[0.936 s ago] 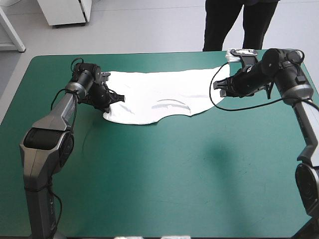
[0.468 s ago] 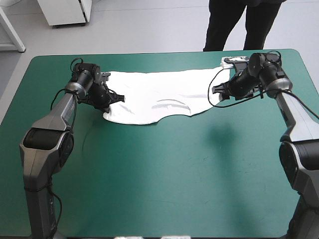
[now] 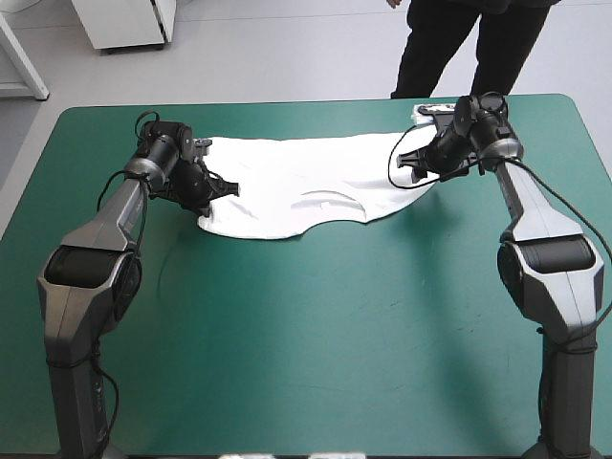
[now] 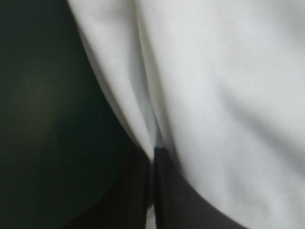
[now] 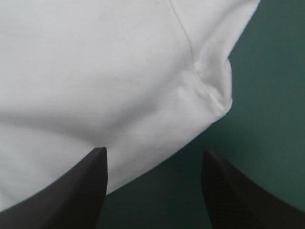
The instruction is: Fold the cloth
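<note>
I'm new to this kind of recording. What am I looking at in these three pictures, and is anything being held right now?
This is a robot with two arms at a table with a teal-green cover. The wide picture comes from a camera above and behind the robot. The other two come from cameras on the wrists, each looking along that arm's claw, so its black fingers rise from the bottom edge. A white T-shirt lies spread near the table's far edge. The left claw is at the shirt's left end. In its wrist view the fingers meet with a fold of cloth pinched between them, so it holds the shirt. The right claw is at the shirt's right end. Its wrist view shows the fingers apart over the shirt's edge, holding nothing.
</note>
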You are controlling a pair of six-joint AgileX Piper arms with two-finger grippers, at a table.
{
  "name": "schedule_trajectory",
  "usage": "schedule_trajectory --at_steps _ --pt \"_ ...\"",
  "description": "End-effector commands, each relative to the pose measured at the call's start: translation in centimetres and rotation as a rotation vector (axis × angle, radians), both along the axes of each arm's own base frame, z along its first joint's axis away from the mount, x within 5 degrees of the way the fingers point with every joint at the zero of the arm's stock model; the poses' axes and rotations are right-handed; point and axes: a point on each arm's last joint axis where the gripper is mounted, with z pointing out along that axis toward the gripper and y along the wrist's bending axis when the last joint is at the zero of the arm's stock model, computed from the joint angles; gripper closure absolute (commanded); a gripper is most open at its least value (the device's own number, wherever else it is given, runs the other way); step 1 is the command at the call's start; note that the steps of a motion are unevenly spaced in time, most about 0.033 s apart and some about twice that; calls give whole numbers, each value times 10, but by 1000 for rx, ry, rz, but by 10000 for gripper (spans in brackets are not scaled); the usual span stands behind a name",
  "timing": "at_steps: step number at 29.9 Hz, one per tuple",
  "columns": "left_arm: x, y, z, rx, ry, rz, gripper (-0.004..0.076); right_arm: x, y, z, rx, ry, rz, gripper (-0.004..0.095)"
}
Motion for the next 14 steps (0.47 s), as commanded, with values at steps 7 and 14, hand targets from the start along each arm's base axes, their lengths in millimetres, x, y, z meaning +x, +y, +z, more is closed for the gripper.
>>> schedule_trajectory --at_steps 7,14 --pt "3 4 9 17 -65 -1 733 4 5 7 12 -35 -1 388" --pt "4 4 9 15 -69 -1 733 2 37 -19 4 36 64 662"
